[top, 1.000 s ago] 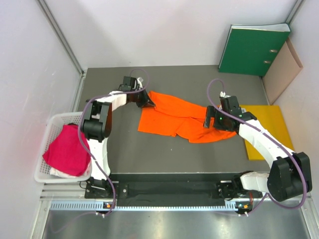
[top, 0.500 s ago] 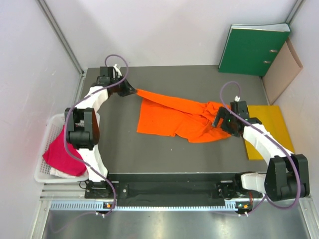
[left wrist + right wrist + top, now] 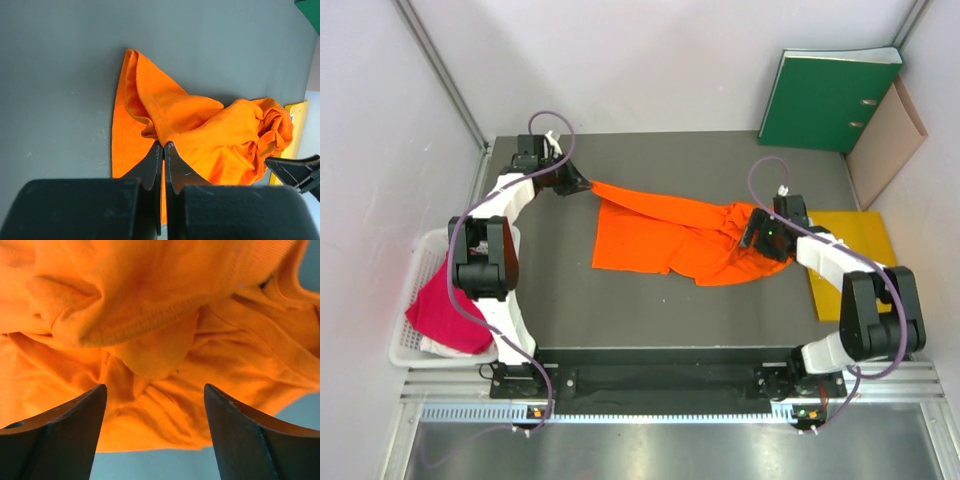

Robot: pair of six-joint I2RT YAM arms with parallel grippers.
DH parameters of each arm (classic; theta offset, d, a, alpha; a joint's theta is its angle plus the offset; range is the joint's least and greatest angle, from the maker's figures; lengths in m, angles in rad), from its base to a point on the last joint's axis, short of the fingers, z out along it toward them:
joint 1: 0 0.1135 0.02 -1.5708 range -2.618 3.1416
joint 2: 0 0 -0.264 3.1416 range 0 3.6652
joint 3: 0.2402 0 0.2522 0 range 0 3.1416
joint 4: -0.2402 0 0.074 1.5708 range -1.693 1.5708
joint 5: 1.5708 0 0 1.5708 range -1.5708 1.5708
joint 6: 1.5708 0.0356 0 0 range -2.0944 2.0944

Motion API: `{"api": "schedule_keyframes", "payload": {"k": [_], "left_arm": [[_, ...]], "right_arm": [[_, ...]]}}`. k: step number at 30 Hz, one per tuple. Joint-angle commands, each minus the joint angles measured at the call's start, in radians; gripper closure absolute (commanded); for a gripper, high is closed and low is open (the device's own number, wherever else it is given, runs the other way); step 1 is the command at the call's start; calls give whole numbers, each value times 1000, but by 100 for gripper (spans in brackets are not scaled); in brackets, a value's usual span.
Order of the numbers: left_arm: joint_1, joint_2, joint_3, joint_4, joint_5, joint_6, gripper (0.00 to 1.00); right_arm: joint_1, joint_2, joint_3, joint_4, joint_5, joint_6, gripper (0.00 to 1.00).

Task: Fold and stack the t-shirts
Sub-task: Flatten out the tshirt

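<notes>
1. Orange t-shirt (image 3: 670,235) is lying across the middle of the tabletop (image 3: 650,310), strung out from the far-left corner toward the right edge. The near part is lying fairly flat and the right end is bunched up.
2. One corner of it is being pinched by the left pincer (image 3: 580,184) near the far-left corner, with the jaws fully shut on the cloth.
3. Right pincer (image 3: 155,389) is still open but closing over the bunched right end, just beside the yellow envelope (image 3: 855,265). Folds are sitting between the fingers, but nothing is being clamped.
4. Magenta t-shirt (image 3: 455,305) is lying in the white basket (image 3: 425,250) off the left edge, and neither arm is touching it.
5. Step in hand, as judged: the orange shirt is being stretched flat ahead of folding. No fold is showing yet, so the task is being read as early.
6. Next move, as judged: one edge or corner of the bunch is needing to be taken by the right pincer, then drawn toward the right edge against the left hold. If several layers are being caught, the wad is likely being dragged rather than opened.
</notes>
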Motion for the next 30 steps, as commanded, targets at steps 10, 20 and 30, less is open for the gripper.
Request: {"api": "schedule_keyframes", "payload": {"k": [10, 20, 30], "left_arm": [[2, -31, -29, -13, 16, 36, 100], [2, -40, -15, -46, 7, 57, 100], [14, -214, 95, -128, -111, 74, 100]], "right_arm": [[5, 126, 116, 133, 17, 9, 68], [22, 87, 162, 101, 14, -9, 100], [42, -170, 502, -168, 139, -160, 100]]}}
